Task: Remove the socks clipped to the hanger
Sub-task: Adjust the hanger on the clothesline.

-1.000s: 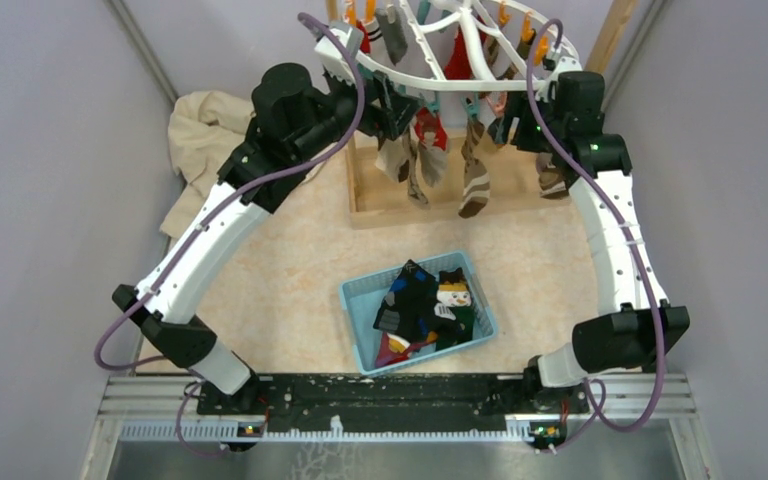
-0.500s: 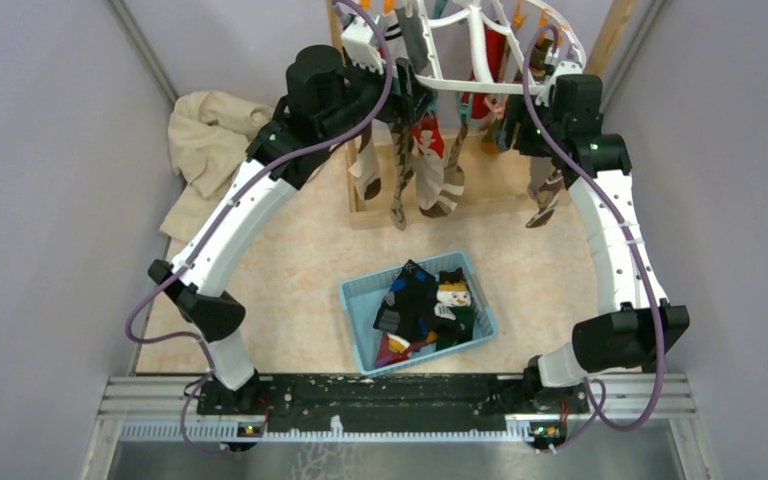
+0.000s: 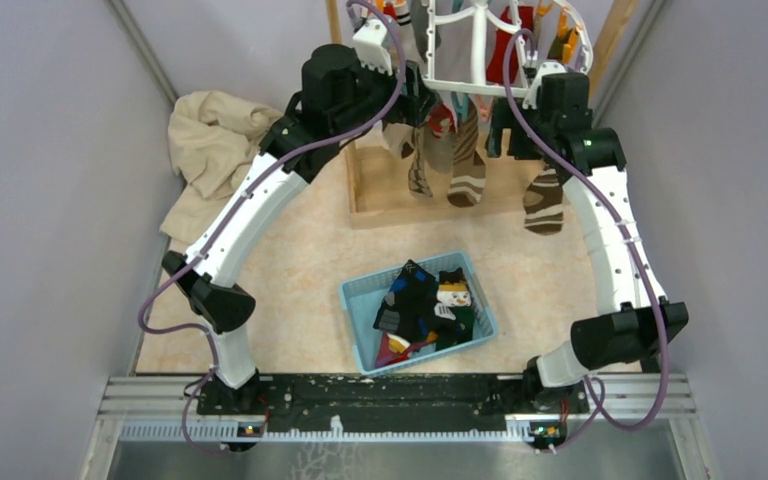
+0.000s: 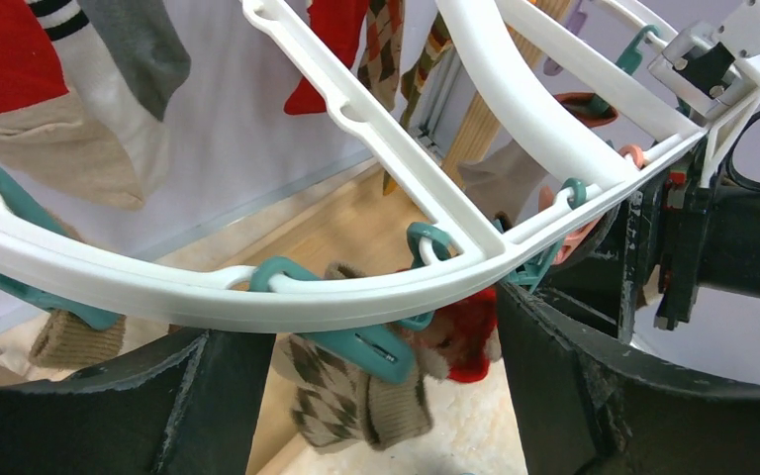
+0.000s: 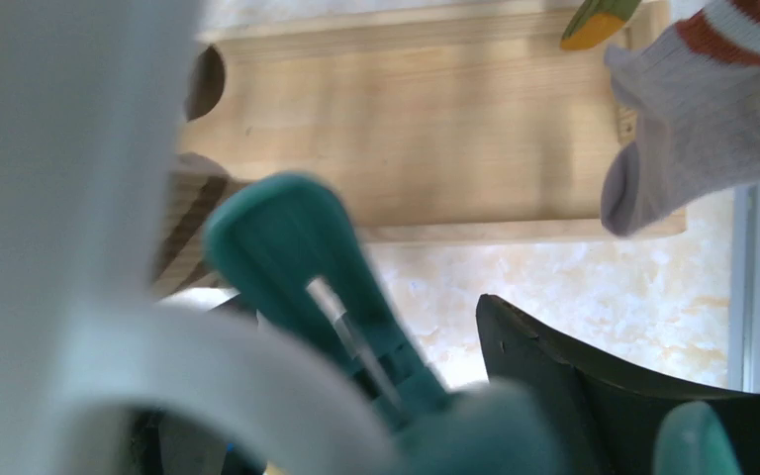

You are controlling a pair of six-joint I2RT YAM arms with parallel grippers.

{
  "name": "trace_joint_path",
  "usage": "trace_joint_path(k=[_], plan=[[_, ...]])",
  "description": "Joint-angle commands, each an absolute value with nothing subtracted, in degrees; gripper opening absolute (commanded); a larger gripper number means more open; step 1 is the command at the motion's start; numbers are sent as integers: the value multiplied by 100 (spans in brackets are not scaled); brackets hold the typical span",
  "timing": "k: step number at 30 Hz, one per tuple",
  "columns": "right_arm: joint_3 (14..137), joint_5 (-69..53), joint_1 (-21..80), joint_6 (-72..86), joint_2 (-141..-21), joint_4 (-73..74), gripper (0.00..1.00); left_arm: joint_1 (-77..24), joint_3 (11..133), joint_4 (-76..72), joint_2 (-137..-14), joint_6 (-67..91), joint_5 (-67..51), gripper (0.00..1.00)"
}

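Observation:
The white hanger hangs at the far middle with socks clipped under it, among them a brown striped one and another. My left gripper is open under the hanger's left rim. In the left wrist view the rim crosses between my fingers, above a teal clip holding an argyle sock next to a red sock. My right gripper is at the right rim. Its view shows the blurred rim, a teal clip and one finger standing apart.
A blue basket with several loose socks sits mid-table. A beige cloth lies at the far left. The wooden stand's base sits under the hanger, with a post at the right. Grey walls close both sides.
My left arm has moved a little to the right. The hanger has turned slightly and the socks have swung. The right arm has shifted only slightly.

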State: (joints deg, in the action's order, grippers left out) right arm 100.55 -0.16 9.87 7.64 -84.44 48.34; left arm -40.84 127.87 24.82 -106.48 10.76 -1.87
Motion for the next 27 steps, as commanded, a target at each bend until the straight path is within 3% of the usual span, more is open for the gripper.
trace_joint_path(k=[1, 16, 27], plan=[[10704, -539, 1317, 151, -8823, 5166, 83, -4171, 13073, 2142, -10534, 993, -387, 85], [10665, -3448, 1442, 169, -8713, 4882, 85, -4153, 13020, 2175, -10495, 932, -386, 85], [10107, -5360, 1388, 1360, -8490, 3470, 86, -4096, 12782, 2119, -10335, 923, -406, 85]])
